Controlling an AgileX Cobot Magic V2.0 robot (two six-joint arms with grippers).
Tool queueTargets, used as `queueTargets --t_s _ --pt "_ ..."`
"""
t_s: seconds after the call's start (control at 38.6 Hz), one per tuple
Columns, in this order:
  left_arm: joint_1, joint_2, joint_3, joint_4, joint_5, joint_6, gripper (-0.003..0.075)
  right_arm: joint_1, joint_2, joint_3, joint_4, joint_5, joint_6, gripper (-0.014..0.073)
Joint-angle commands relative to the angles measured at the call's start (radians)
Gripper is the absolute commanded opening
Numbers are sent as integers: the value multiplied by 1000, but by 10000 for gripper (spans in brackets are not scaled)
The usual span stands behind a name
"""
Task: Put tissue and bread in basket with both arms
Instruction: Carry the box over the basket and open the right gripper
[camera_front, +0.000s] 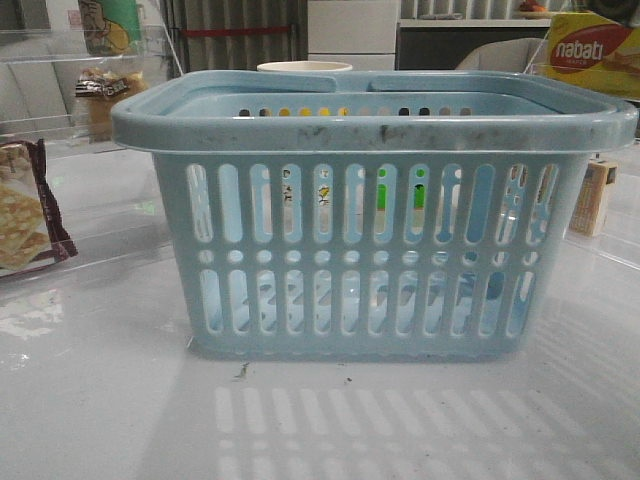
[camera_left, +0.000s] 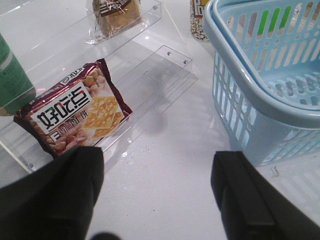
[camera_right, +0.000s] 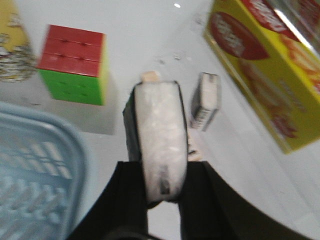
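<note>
The pale blue basket (camera_front: 370, 130) stands in the middle of the front view. Of my grippers, only a bit of the right one shows there. In the right wrist view my right gripper (camera_right: 162, 185) is shut on the tissue (camera_right: 160, 130), a pack with a whitish face and black edges, held above the table beside the basket's corner (camera_right: 35, 165). In the left wrist view my left gripper (camera_left: 157, 195) is open and empty over bare table, between the cracker packet (camera_left: 80, 112) and the basket (camera_left: 260, 95). The bread (camera_left: 117, 15) lies on a clear shelf beyond it, also in the front view (camera_front: 103, 92).
A clear acrylic stepped shelf (camera_left: 165, 65) holds the cracker packet and a green can (camera_left: 12, 80). On the right side are a Rubik's cube (camera_right: 75, 65), a small tan carton (camera_right: 206, 100) and the yellow Nabati box (camera_right: 265, 65). A cup (camera_front: 305, 67) stands behind the basket.
</note>
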Motion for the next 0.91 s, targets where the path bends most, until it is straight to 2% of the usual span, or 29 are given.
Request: queueTargets --t_s 0.0,0.08,0.21,0.26,0.36,0.41,0.62,0.88 --pt "-8 2 -28 -4 -83 0 505 97 -62 20 60 -69 -7 140" --pt "-8 2 -28 -4 -83 0 505 197 -60 77 98 -87 -7 140" --pt "-8 2 -28 -4 -81 0 505 297 -50 179 150 -178 -7 159" --pt "-8 2 -28 -4 -81 0 505 318 -31 201 171 -203 -7 231" --pt "-8 2 -28 -4 -81 0 505 321 20 206 189 -240 -7 473" --pt "-8 2 -28 -4 -81 0 505 321 34 206 188 -258 -7 530" --pt "-8 2 -28 -4 -81 0 505 321 -14 207 187 -229 -8 516" --pt "-8 2 -28 -4 -81 0 505 321 -248 330 143 -255 -11 516"
